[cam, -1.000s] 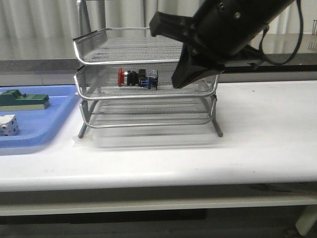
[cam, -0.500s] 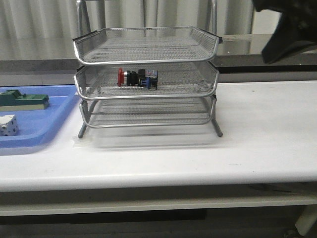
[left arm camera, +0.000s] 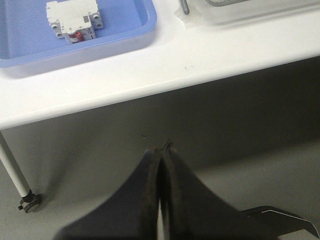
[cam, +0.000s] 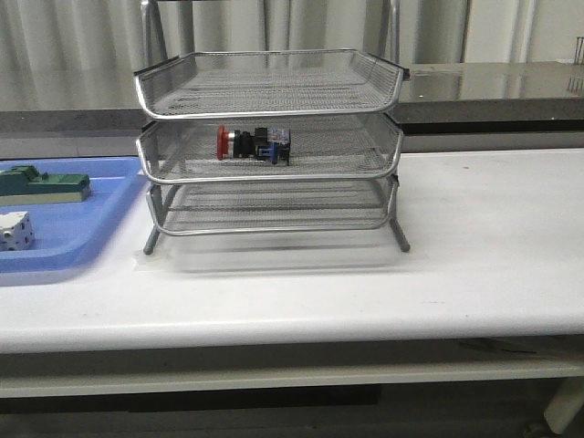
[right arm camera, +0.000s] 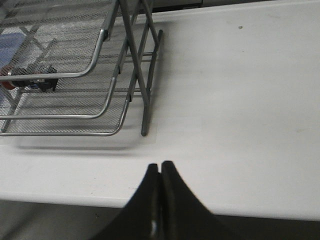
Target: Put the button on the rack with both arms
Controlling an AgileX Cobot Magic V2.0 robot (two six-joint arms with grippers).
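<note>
Black fingers of the left gripper (left arm camera: 161, 165) are pressed together with nothing between them, and they hang out past the table edge, over the floor. The right gripper (right arm camera: 160, 175) has its jaws together too, empty, and it looks down over the front part of the white table (right arm camera: 240, 100), beside a leg of the rack (cam: 269, 137). Neither arm appears in the front view.

The button (cam: 254, 145) lies on its side in the middle tier of the rack, the red cap to the left and the blue end block to the right. It rests on the mesh, well inside the tray rim, and it touches no gripper. In the right wrist view it is only partly seen (right arm camera: 25, 75) behind the wire.

By my judgement the placing is already done, and the step in hand is only to bring both arms to rest. To do it well, the arms should keep away from the rack, because its legs are thin and its trays look light, so a small push could shake the button. The right gripper is the nearer one, so it needs the most care.

To the left, the blue tray (cam: 64, 246) holds a green block (cam: 44, 183) and a white cube (cam: 16, 230); these are not part of the task and should stay untouched.
</note>
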